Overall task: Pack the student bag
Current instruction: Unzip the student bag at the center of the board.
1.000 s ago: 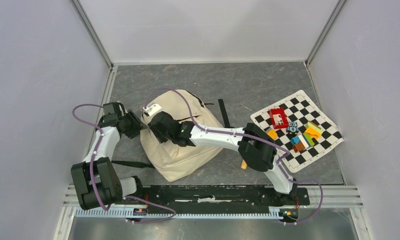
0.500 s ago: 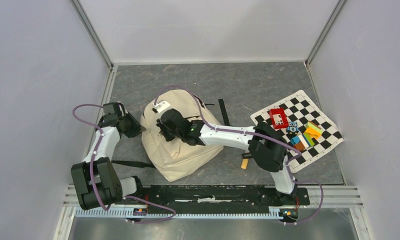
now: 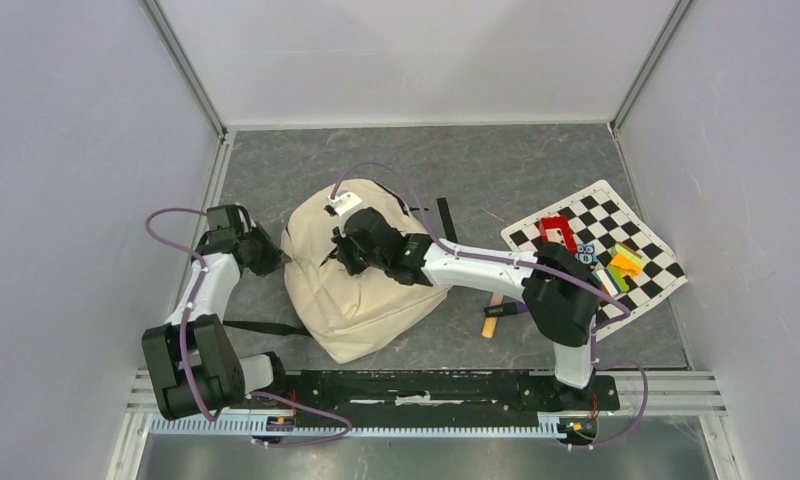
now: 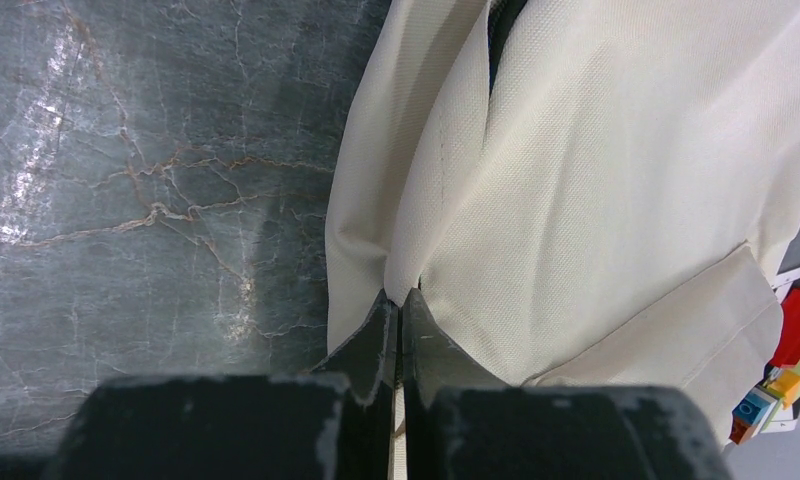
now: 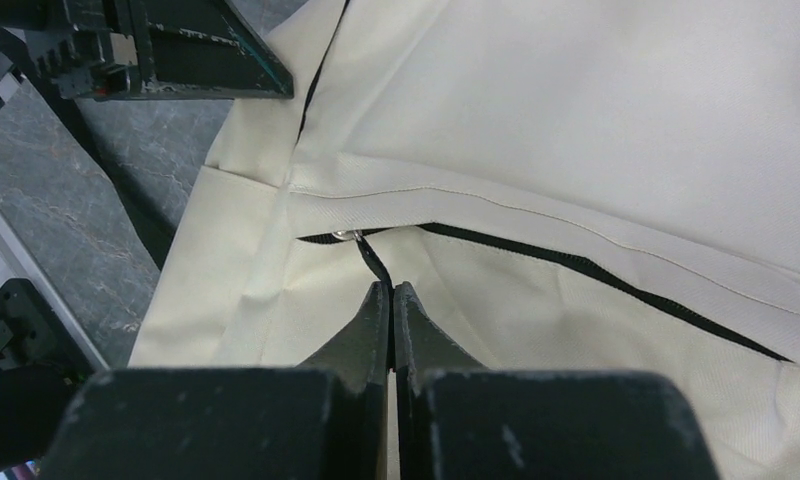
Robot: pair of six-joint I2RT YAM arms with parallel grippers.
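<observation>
Bag pinched from two sides, both sets of jaws pressed tight.
Top view: your student bag (image 3: 351, 290) lies slumped on the grey surface (image 3: 276, 170), centre-left, left jaws at its left edge, right jaws over its upper middle; checkered mat (image 3: 606, 215) well right. Left wrist: left jaws pinch a fold of cream fabric at the bag's side. Right wrist: right jaws clamp the black zipper pull (image 5: 372, 262), by the zipper line.
</observation>
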